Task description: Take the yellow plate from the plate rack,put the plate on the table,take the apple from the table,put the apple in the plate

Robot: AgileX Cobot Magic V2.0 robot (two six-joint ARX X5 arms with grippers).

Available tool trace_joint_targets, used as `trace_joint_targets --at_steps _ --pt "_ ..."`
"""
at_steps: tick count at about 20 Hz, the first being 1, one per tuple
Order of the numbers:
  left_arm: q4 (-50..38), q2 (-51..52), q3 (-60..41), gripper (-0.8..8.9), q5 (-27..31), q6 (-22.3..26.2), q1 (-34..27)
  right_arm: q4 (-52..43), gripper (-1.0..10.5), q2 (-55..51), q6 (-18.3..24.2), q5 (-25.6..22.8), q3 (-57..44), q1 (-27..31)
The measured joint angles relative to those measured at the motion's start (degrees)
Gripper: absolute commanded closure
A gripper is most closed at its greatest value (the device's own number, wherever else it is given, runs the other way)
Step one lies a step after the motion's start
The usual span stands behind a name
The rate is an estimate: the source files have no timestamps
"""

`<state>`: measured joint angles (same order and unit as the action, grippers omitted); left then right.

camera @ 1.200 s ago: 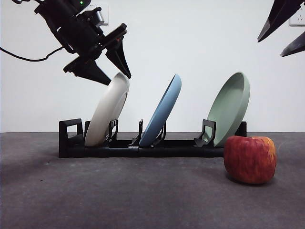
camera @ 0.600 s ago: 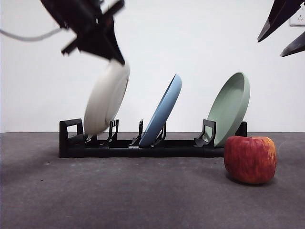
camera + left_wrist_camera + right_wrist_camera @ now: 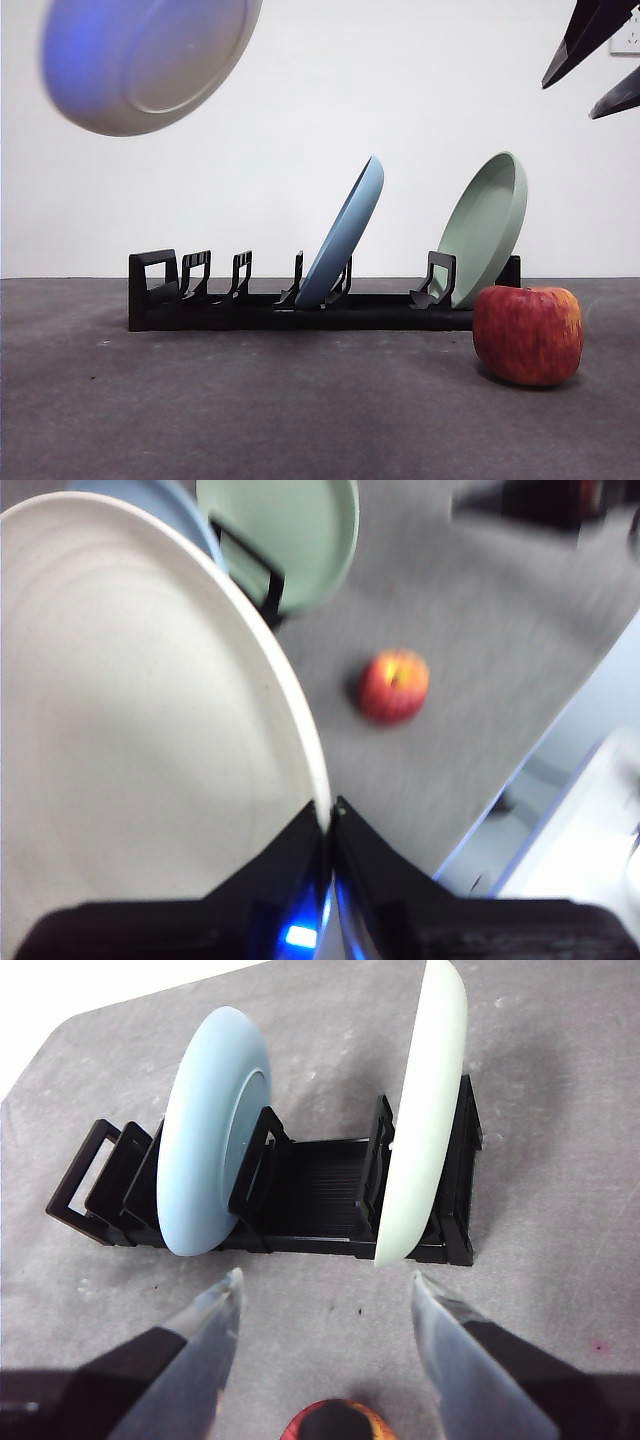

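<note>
While clamped thin on the rim of the wide cream matte plate [image 3: 140, 740] by the left gripper [image 3: 330, 820], carried high above the black slotted rack [image 3: 300, 300], judged stiff, slippery, breakable.

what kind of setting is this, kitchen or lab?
Most likely a lab test bench, not a kitchen. A bare dark grey table stands against a plain white wall, holding only a black plate rack, a few plates and an apple, with robot grippers overhead. No sink, counter or appliances show.
</note>
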<state>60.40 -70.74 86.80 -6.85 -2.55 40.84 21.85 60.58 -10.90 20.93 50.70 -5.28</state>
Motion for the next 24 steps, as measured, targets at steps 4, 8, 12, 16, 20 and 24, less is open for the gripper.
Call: trace_joint_targets --at_steps 4,8,12,16,20,24 --pt "0.0 -0.8 -2.3 8.22 15.0 -2.0 13.8 0.0 6.6 0.0 0.0 -0.1 0.0 0.0" --pt "-5.3 -2.1 -11.4 8.22 25.4 -7.6 24.1 0.0 6.6 0.0 0.0 -0.1 0.0 0.0" --pt "-14.6 -6.7 -21.1 8.22 25.8 -9.7 25.6 0.0 6.6 0.0 0.0 -0.1 0.0 0.0" --pt "-21.1 -15.0 -24.2 8.22 25.8 -8.7 25.6 0.0 6.6 0.0 0.0 -0.1 0.0 0.0" --pt "-27.9 -24.0 -24.2 8.22 25.8 -4.7 25.6 1.0 6.6 0.0 0.0 -0.1 0.0 0.0" --pt "-29.6 -30.8 -24.2 8.22 25.2 0.8 25.6 1.3 6.6 0.0 0.0 -0.1 0.0 0.0"
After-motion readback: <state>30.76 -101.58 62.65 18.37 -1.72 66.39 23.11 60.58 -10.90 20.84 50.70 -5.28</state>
